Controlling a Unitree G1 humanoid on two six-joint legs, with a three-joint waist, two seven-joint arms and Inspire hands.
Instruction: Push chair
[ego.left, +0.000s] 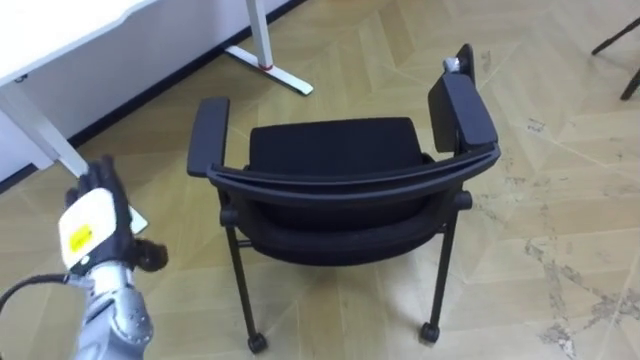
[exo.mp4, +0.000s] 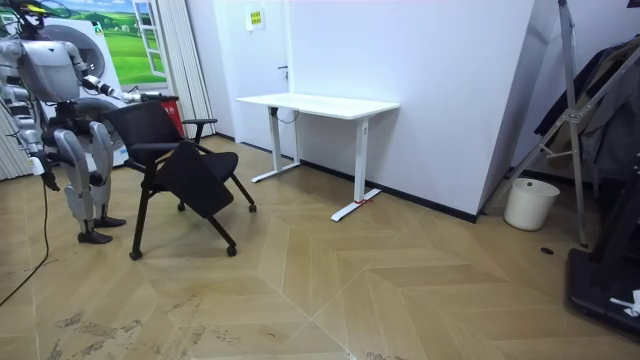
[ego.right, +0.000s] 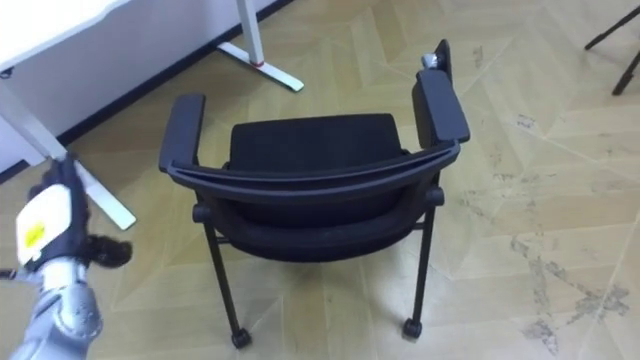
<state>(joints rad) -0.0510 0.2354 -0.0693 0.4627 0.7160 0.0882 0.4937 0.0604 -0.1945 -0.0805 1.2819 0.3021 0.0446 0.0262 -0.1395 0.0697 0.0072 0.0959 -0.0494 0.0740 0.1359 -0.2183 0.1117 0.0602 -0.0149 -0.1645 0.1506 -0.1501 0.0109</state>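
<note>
Wood floor (ego.left: 560, 200), white desk (exo.mp4: 320, 103) off left. Chair (ego.left: 340, 150) sits just ahead, backrest (ego.left: 350, 185) facing you, untouched. Left robot hand (ego.left: 92, 225) hangs near it, apart; can't tell its pose. You're on approach. Next: plant it on the backrest and push.

The black chair (ego.left: 335, 150) stands upright on the wooden floor (ego.left: 570, 170) on thin legs with small casters. It has a padded seat, two padded armrests and a curved backrest, which is nearest the robot. Its front faces the white desk (ego.left: 70, 35).
</note>
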